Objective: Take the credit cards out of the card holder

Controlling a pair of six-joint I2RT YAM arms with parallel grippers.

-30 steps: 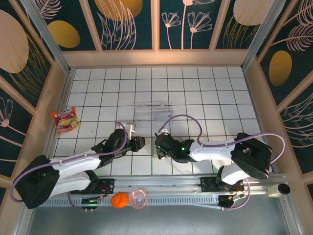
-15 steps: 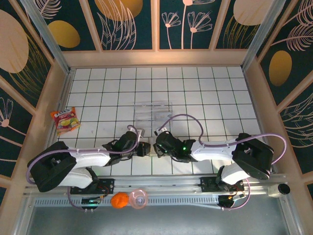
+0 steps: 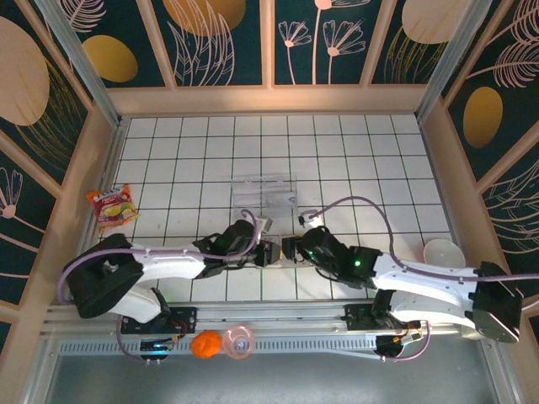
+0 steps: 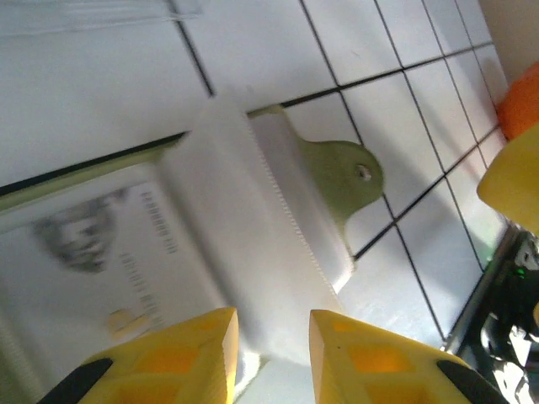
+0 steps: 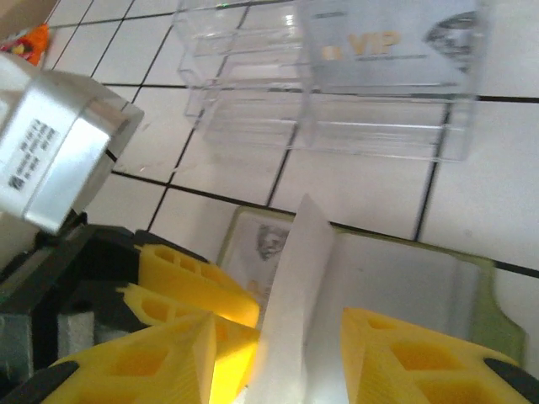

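Note:
The olive-green card holder point(image 3: 278, 256) lies open on the tiles between my two grippers. Its pale middle flap point(image 4: 269, 236) stands up between the fingers of my left gripper point(image 4: 269, 324), which is partly open around it. A green snap tab point(image 4: 349, 172) sticks out at the far side. One of the credit cards point(image 4: 93, 252), with a grey portrait, sits in the pocket beside the flap. My right gripper point(image 5: 278, 324) is open and straddles the same upright flap point(image 5: 295, 278), with the left gripper's yellow fingers point(image 5: 194, 286) close beside it. Another card marked VIP point(image 5: 383, 42) lies in the clear tray point(image 5: 253, 76).
The clear plastic tray point(image 3: 265, 192) stands just behind the card holder. A snack packet point(image 3: 112, 206) lies at the left wall and a white bowl point(image 3: 442, 251) at the right. Orange point(image 3: 205, 343) and pink point(image 3: 238, 342) items rest on the front rail.
My right gripper has opened, letting go of the flap, and its arm has stretched out to the right. My left gripper has moved right onto the card holder.

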